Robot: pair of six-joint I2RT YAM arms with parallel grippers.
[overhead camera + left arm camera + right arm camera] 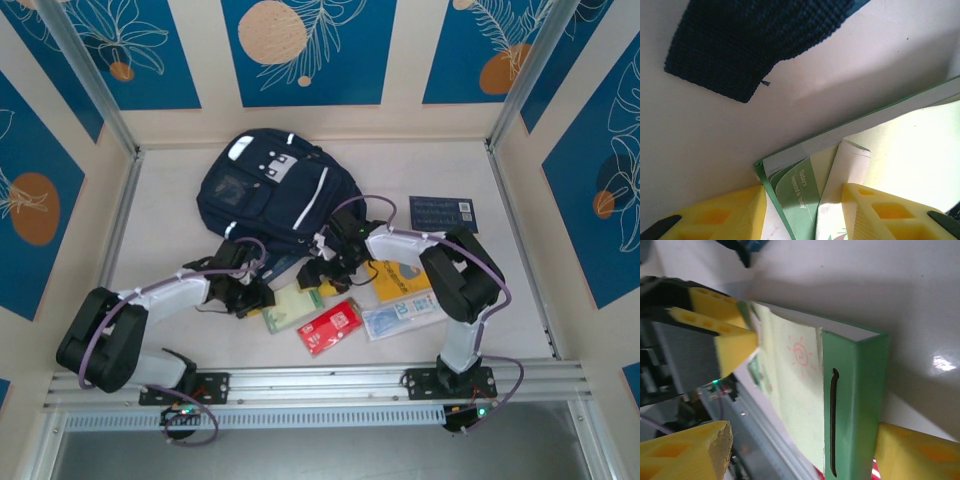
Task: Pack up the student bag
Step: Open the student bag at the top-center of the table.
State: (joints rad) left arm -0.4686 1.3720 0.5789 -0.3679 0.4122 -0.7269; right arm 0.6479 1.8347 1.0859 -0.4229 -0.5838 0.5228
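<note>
The student bag (270, 190), a navy backpack, lies at the back middle of the table; a navy fabric edge of it (750, 40) hangs into the left wrist view. In front of it lies a light green book (290, 305). My left gripper (255, 295) stands open astride the book's corner (790, 175), one yellow finger (720, 215) on each side. My right gripper (320, 275) is open wide around the book's other end (850, 400), nothing pinched. The left gripper's yellow fingers (720, 322) show at the far corner in the right wrist view.
A red booklet (332, 326), a clear packet (398, 318) and a yellow book (400, 280) lie right of the green book. A small navy booklet (443, 213) sits at the back right. A metal rail (320, 380) runs along the near edge.
</note>
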